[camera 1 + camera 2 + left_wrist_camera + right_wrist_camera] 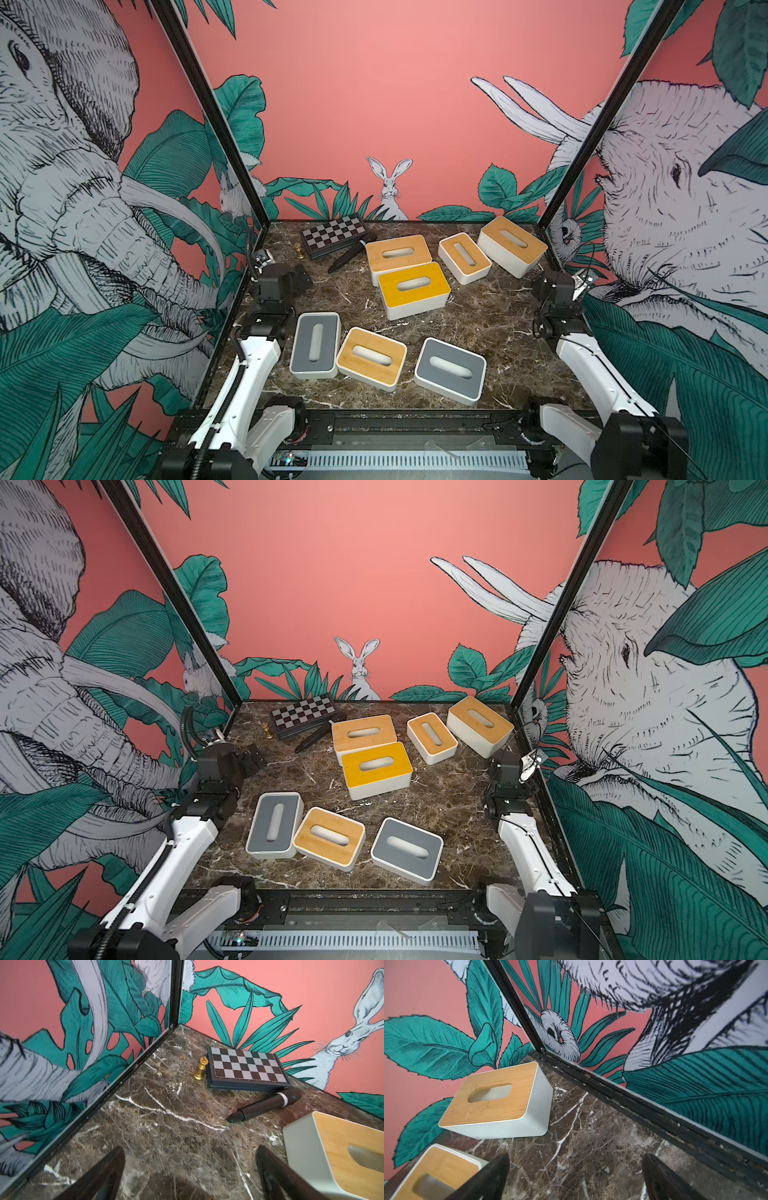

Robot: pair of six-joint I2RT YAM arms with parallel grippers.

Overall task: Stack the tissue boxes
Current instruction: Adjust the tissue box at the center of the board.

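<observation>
Tissue boxes, seven in all, sit singly on the marble worktop, each resting on the surface itself. Along the front edge we see a row of three. The left grey box meets the front bamboo box at a corner, and the right grey box lies just beside that. Near the middle stands the yellow box, pressed against the middle bamboo box behind it. Toward the back right corner are the small bamboo box and, just beside it, the corner bamboo box.

In the back left corner we find the chessboard case. A gold chess piece stands upright just beside it, and a black marker pen lies with its cap end right by the case.

At the left edge the left gripper hangs with its jaws spread wide, only bare marble between them. At the right edge we see the right gripper spread just as wide and holding nothing, with the corner bamboo box near it.
</observation>
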